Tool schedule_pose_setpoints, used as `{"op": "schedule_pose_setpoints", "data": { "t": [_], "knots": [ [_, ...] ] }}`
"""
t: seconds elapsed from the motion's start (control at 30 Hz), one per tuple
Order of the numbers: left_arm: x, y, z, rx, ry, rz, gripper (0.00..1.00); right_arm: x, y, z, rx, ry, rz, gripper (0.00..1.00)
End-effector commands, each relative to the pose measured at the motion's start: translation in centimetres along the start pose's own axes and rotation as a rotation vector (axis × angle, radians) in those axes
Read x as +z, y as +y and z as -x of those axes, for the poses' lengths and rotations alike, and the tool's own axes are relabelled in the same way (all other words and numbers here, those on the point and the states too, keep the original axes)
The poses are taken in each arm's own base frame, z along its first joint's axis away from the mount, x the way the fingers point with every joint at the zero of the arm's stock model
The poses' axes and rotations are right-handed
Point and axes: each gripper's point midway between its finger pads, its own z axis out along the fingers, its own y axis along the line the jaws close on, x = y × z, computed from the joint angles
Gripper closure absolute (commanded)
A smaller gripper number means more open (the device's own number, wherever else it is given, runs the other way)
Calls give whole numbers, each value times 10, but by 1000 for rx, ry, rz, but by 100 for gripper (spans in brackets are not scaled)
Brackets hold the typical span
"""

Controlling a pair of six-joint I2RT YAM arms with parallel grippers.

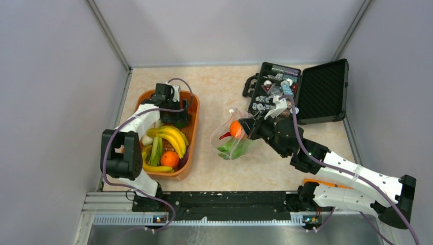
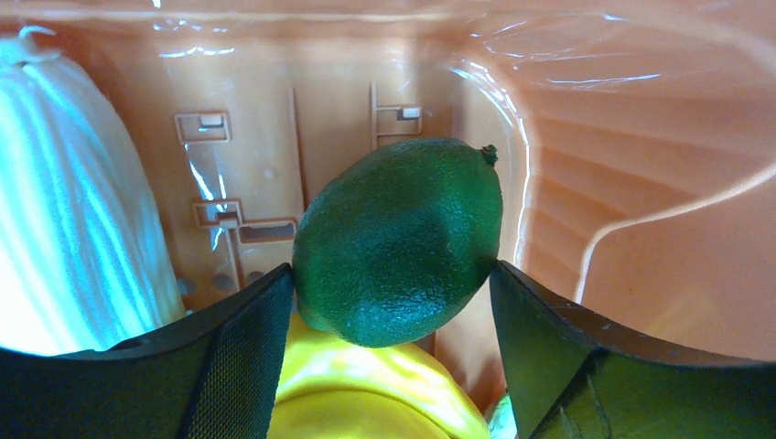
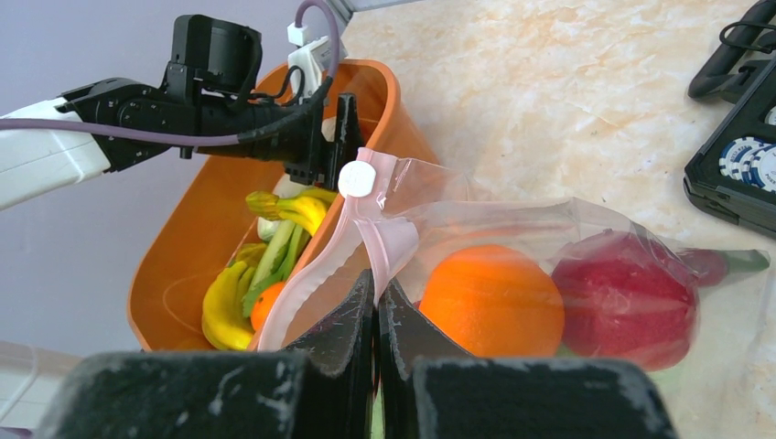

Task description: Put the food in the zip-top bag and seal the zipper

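My left gripper is down in the orange tub, its fingers against both sides of a dark green lime that rests on a yellow banana. My right gripper is shut on the pink zipper strip at the mouth of the clear zip-top bag and holds it up. A white slider sits on the strip. Inside the bag are an orange, a red fruit and green pieces. Bananas and another orange lie in the tub.
An open black hard case with small chips stands at the back right, close behind my right arm. A white ribbed piece fills the tub's left side. Grey walls enclose the marble table.
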Motion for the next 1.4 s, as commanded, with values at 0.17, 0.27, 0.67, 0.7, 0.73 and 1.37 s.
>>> {"op": "schedule_pose_setpoints", "data": {
  "t": [0.17,0.27,0.67,0.7,0.73,1.37],
  "knots": [
    [0,-12,12,8,-47,-57,57,0,12,25,32,-71,37,100],
    [-17,-14,19,-11,-114,-55,64,0,12,25,32,-73,34,100],
    [-138,-57,57,21,-453,-210,73,4,12,22,29,-64,34,100],
    [-148,-68,54,35,-458,-268,73,4,12,23,29,-64,33,100],
    [-157,-81,51,59,-463,-335,72,5,12,22,28,-64,31,100],
    [-231,-219,-30,318,-358,-801,73,24,5,28,58,-113,-54,100]
  ]
}}
